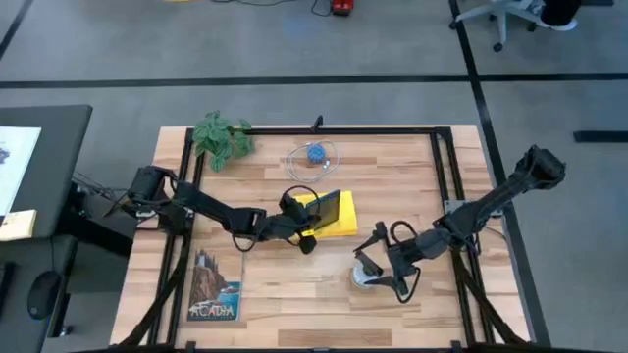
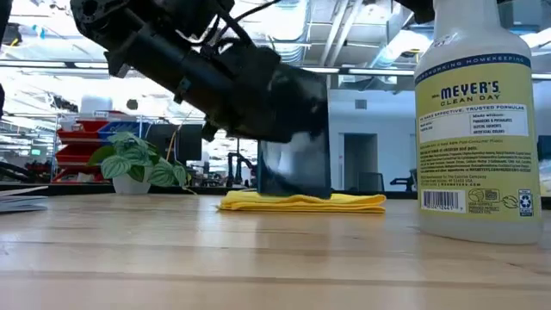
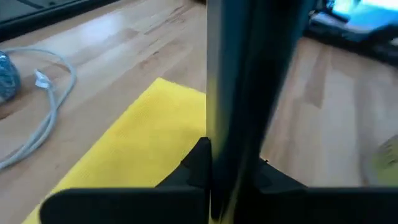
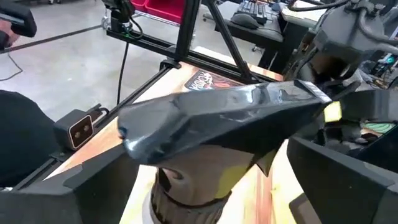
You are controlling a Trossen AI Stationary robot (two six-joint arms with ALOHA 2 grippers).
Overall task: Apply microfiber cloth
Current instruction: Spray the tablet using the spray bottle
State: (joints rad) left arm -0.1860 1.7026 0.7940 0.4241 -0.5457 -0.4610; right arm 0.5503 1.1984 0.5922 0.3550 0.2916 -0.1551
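Tablet held upright over the yellow cloth, spray bottle standing at right.

On the pale wooden surface [image 1: 392, 186], a colourful card reading "ACADIA" [image 1: 214, 291] lies near the left; the left pincer [image 1: 306, 229] clamps a dark rectangular tablet [image 2: 294, 164] on edge over the bright yellow microfiber cloth [image 1: 345, 218], spread flat at centre. Rightward, the right pincer [image 1: 378, 260] is open around the spray bottle labelled "MEYER'S CLEAN DAY" [image 2: 479, 129] at its trigger head.

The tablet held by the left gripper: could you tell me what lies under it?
Under the tablet, which stands on edge in the left gripper, lies the microfiber cloth, spread flat on the table. The tablet's bottom edge meets the cloth; the cloth's underside is hidden.
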